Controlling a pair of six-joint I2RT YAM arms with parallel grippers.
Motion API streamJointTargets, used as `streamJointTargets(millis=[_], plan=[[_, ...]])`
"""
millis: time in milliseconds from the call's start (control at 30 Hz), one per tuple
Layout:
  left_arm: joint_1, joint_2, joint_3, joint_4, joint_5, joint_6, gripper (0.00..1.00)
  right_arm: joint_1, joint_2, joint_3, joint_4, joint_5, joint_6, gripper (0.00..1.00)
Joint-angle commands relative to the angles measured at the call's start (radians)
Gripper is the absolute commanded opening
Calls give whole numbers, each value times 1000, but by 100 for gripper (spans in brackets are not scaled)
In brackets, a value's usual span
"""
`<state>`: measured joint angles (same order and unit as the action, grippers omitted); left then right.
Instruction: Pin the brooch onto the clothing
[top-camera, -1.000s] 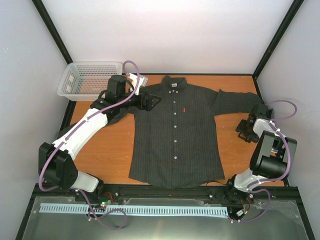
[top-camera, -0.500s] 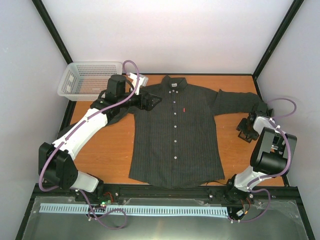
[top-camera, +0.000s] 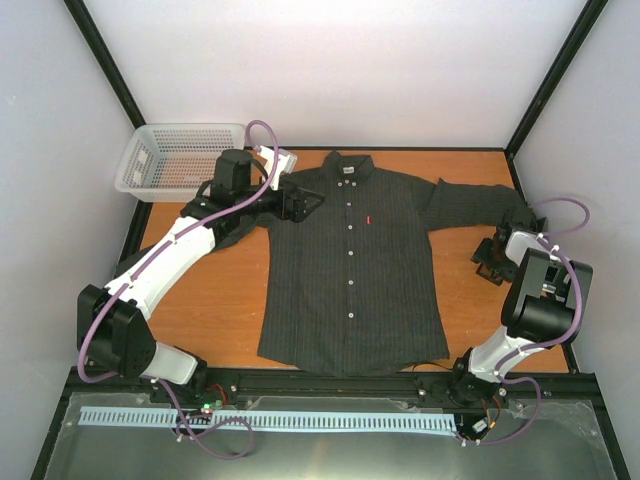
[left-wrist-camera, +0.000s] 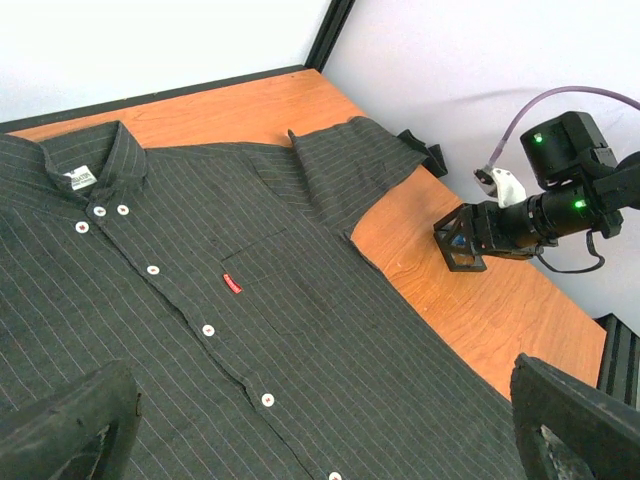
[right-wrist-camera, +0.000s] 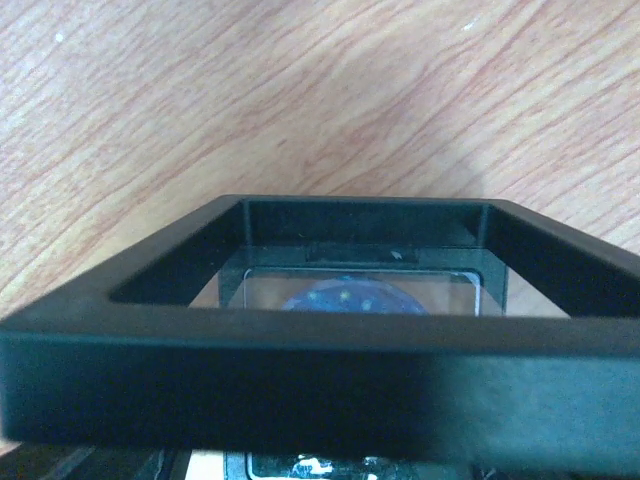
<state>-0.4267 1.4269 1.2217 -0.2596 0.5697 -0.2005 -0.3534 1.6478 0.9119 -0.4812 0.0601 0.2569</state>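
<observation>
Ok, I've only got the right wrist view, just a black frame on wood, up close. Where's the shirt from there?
Observer: The shirt lies flat, front up, mid-table, to the left of the frame. Its nearest sleeve ends just beyond the frame, not touching it.
Operator: And the left arm?
Observer: The left gripper hovers open over the shirt's other shoulder.
Operator: Anything else around?
Observer: A white basket sits at the far left corner of the table.
</observation>
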Motion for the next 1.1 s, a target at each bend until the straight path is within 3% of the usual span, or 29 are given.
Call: streamJointTargets(millis=[0,500,1067], plan=[[-2,-3,1,35,16,-5,100,-5,20,26,11,9,-9,67],[-3,-2,1,35,19,-5,100,-4,27,33,7,-4,-22,47],[-3,3,-1,38,25,-6,100,-3,13,40,-1,-22,-22,37]])
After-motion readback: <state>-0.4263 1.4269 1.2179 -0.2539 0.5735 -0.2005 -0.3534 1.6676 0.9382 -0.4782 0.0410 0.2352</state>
